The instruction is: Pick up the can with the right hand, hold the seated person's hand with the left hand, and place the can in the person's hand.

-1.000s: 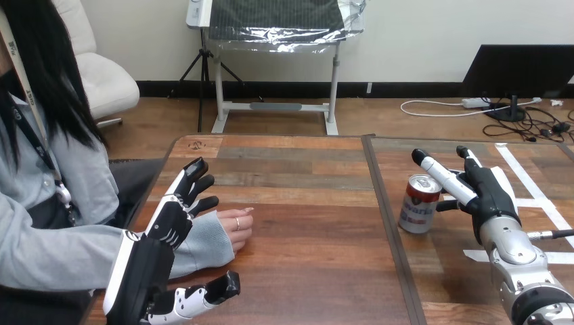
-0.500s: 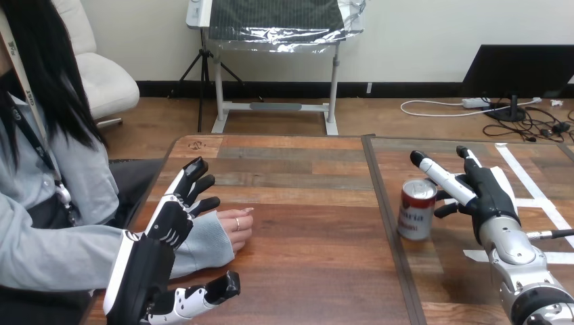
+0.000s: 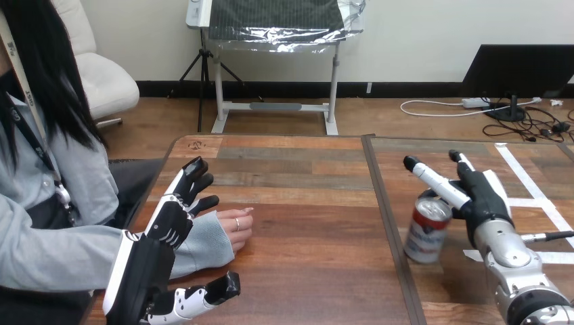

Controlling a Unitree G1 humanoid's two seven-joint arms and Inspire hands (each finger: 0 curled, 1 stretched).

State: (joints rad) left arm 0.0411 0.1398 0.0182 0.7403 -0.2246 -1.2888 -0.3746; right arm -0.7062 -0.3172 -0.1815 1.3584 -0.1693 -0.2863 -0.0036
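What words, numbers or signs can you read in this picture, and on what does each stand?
Red and silver metal can: lettering on its white band, too blurred to read.
Wooden table: small dark mark near its far left corner, too small to read.
Nothing else on the table is legible.

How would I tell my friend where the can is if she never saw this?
Look at the wooden table and go to its right half, past the dark seam. Right beside the robot's right hand is the can. It is red and white with a silver top, leans a little, and is the only can on the table.
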